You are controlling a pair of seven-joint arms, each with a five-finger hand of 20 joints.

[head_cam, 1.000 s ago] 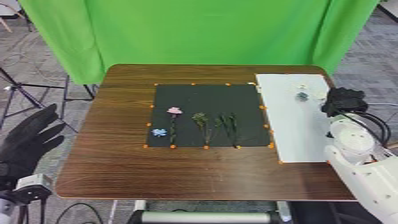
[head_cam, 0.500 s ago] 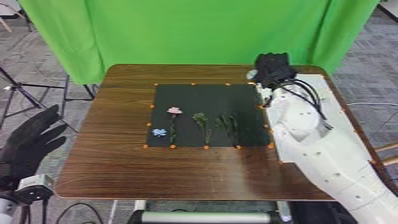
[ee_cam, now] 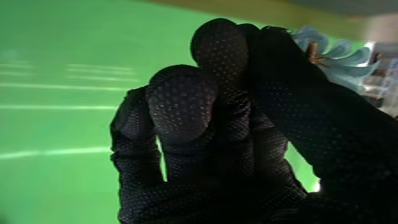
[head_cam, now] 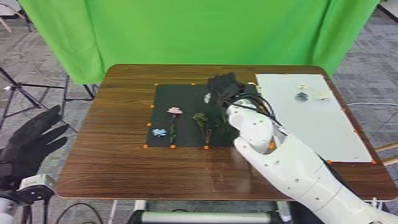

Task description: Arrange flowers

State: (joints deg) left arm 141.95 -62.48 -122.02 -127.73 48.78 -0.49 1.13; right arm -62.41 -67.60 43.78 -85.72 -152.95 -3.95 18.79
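Note:
My right hand is over the upper right part of the black mat, with a pale flower at its left side. In the right wrist view, the thumb and fingers of my right hand pinch a light blue flower, whose petals stick out beyond the thumb. On the mat lie a pink flower with a long stem, a small blue flower and a green sprig. My right arm covers the mat's right part. My left hand stands with straight fingers off the table's left edge.
A white sheet at the table's right holds a grey-blue flower and small pale flowers. Orange markers dot the edges of mat and sheet. A green curtain hangs behind the brown table.
From over the white sheet's right edge, my right hand has swung up and left, then down over the black mat, bringing the pale flower along. My left hand has kept still.

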